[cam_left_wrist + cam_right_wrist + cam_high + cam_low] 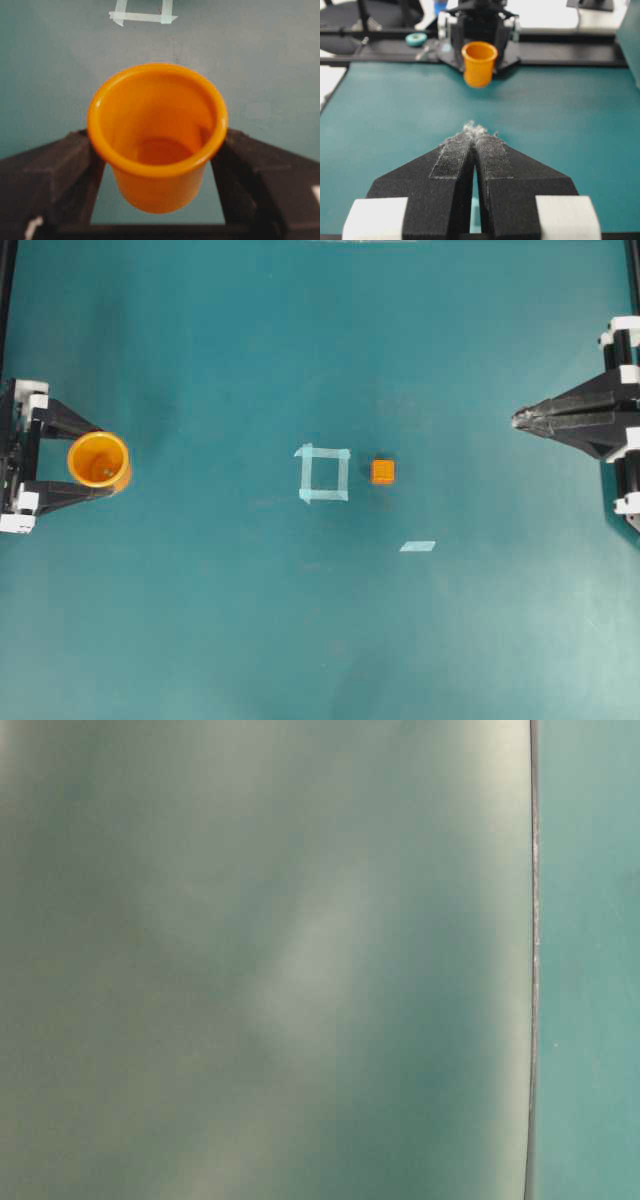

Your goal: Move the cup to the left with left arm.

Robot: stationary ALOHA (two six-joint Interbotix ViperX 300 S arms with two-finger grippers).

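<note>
On the teal table mat (320, 640), seen from overhead, the small round yellow-orange plastic cup (99, 461) sits at nine o'clock, clamped between the wide-spread black fingers of the left gripper (104, 460), with the pale tape square (323, 473) and small orange cube (383, 471) near centre. The left wrist view shows the cup (157, 135) seemingly lifted off the mat, so the carry looks nearly finished; next comes lowering and letting go. In the right wrist view the right gripper (475, 137) is closed and empty, the cup (479, 63) at twelve o'clock.

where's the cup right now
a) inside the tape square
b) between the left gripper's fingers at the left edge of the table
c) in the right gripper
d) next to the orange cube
b: in the overhead view the cup sits between the two fingers of the left gripper at the table's left edge, far from the tape square and the cube; the right gripper is shut on nothing.
</note>
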